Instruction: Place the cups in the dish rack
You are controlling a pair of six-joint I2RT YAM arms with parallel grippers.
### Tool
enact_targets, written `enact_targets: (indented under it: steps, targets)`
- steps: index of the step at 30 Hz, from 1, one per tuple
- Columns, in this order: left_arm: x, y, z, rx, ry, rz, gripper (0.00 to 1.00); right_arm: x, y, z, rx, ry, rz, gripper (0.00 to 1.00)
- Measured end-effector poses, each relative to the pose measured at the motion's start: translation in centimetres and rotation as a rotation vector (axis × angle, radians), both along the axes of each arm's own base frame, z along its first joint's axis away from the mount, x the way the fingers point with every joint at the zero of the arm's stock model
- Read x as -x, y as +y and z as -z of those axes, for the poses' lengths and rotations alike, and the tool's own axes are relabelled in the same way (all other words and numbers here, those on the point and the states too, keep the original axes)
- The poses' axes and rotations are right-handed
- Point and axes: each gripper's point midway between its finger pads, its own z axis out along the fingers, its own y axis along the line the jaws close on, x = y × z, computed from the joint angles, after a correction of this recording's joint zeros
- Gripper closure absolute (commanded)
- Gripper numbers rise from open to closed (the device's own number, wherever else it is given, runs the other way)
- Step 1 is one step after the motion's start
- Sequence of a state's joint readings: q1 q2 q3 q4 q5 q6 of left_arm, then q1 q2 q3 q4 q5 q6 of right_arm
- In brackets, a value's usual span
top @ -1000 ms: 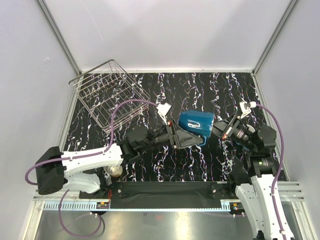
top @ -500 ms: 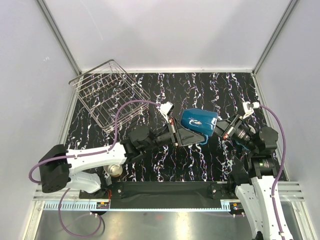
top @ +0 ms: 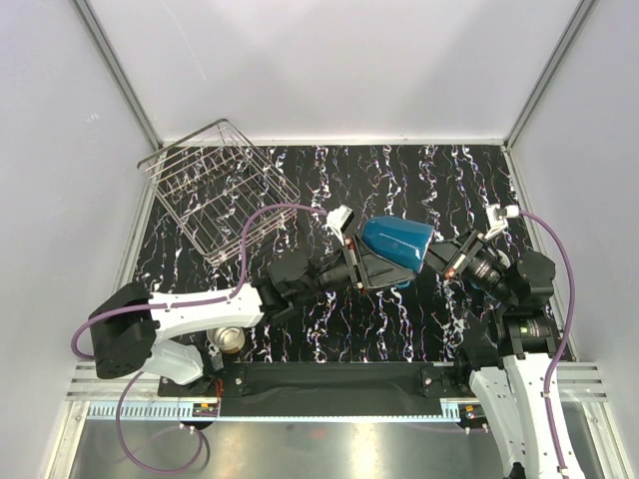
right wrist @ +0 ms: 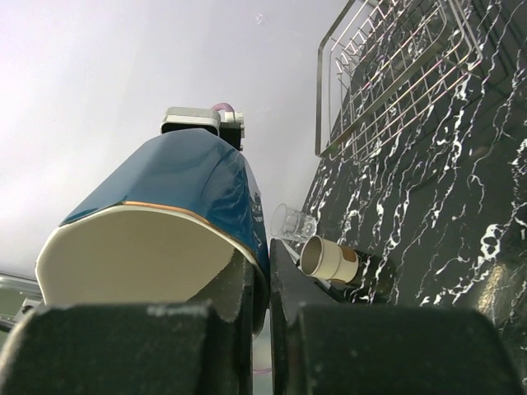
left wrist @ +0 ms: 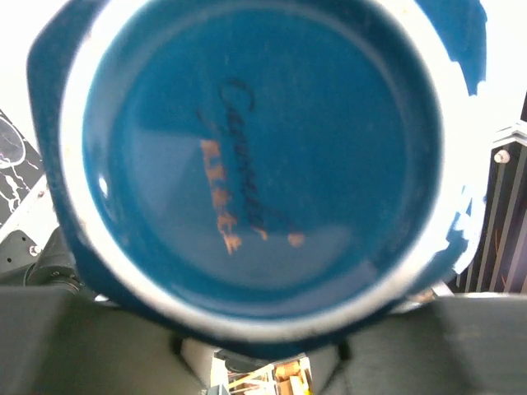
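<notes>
While the dark blue cup (top: 396, 244) hangs on its side above the middle of the table (top: 379, 180), the left end effector (top: 364, 265) is still closing at its base and the right end effector (top: 436, 261) pinches its rim; the dish rack (top: 215, 190) sits far-left, well apart.

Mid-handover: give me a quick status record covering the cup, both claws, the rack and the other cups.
held item: dark blue cup, off the table, on its side
left claw: still closing at the cup's base end
right claw: pinching the cup's rim wall
dish rack: far-left corner, no cup visible in it
other cups: clear glass beside beige cup, near the left arm's base
light blue cup: not visible
</notes>
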State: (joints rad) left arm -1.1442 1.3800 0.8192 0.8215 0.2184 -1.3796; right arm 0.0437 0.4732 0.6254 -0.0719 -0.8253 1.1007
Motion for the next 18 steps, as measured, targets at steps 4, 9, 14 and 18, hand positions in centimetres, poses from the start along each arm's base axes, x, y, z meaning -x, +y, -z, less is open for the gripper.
enact_targets:
  steps: [4, 9, 14, 18]
  targets:
    - [-0.2, 0.1, -0.3, 0.007, 0.009, -0.013, 0.85, -0.3, -0.2, 0.2, 0.012, -0.008, 0.016, 1.00]
    - [-0.1, 0.2, -0.5, 0.008, 0.014, -0.008, 1.00, -0.2, -0.2, 0.1, 0.024, -0.023, 0.023, 0.96]
    - [0.1, 0.2, -0.3, -0.040, -0.006, -0.010, 1.00, 0.0, -0.4, 0.2, 0.049, -0.002, 0.031, 0.97]
    - [0.9, 1.1, -0.1, -0.105, -0.051, -0.014, 1.00, 0.8, 0.2, 0.4, 0.052, 0.005, -0.018, 0.73]
